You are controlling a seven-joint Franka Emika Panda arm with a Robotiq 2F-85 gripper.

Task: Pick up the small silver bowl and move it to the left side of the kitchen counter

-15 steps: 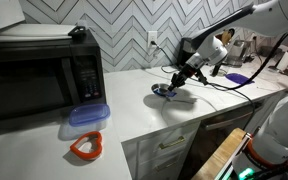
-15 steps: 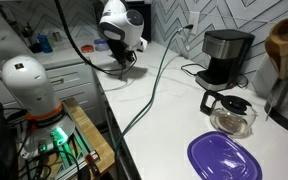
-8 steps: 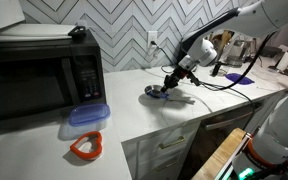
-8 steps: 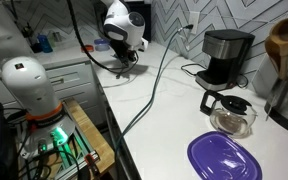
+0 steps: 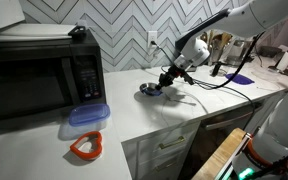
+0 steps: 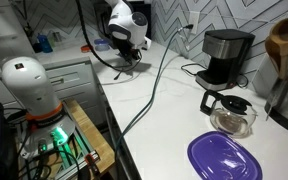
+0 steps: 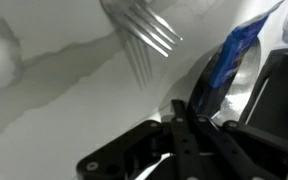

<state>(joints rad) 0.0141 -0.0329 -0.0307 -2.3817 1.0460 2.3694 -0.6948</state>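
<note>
Closely, in the wrist view, the fingers (image 7: 187, 106) pinch the bowl (image 7: 234, 65) by its rim, a fork (image 7: 144, 35) beyond. In an exterior view the gripper (image 5: 161, 85) holds it low at the counter (image 5: 134, 120) (touching or not, unclear), well apart from the microwave (image 5: 44, 75).

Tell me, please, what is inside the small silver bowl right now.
The small silver bowl has a blue item, like a wrapper, visible inside. The gripper holds its rim, and its fingers cover part of the inside, so that area is unknown.
</note>
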